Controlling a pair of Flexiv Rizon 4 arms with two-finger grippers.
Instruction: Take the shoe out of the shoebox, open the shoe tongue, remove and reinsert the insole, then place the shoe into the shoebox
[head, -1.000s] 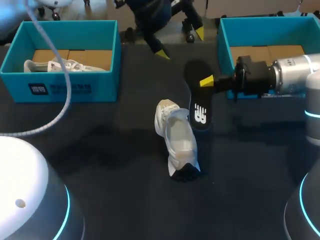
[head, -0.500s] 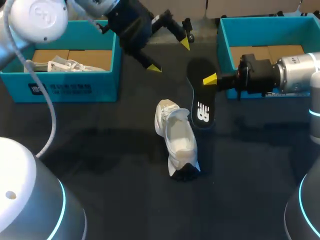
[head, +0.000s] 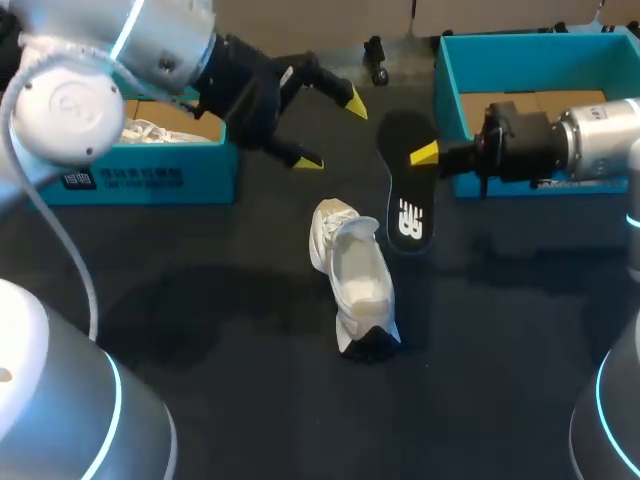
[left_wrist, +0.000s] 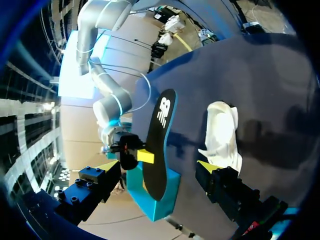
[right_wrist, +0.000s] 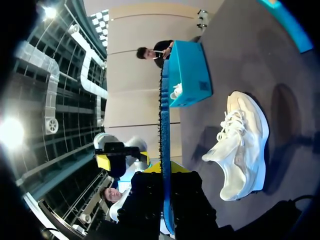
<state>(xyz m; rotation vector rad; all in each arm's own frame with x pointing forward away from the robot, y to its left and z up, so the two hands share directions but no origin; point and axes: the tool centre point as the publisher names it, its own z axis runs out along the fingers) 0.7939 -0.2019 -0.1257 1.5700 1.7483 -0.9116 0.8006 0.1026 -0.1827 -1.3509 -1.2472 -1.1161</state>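
Note:
A white shoe (head: 356, 277) lies on the dark table, its tongue end toward the back. My right gripper (head: 428, 155) is shut on a black insole (head: 404, 190) and holds it above the table, just right of the shoe. From the right wrist, the insole (right_wrist: 164, 115) shows edge-on between my fingers, with the shoe (right_wrist: 241, 145) beside it. My left gripper (head: 331, 131) hangs open behind and left of the shoe, holding nothing. The left wrist view shows the insole (left_wrist: 159, 145) ahead between its open fingers and the shoe (left_wrist: 223, 131) off to one side.
A teal shoebox (head: 150, 178) at the back left holds another white shoe (head: 150, 130). A second teal shoebox (head: 447, 70) stands at the back right, behind my right arm. The left arm's big housing hangs over the left box.
My left gripper has come down, closer to the shoe, staying open. The right gripper has shifted the insole slightly to the right.

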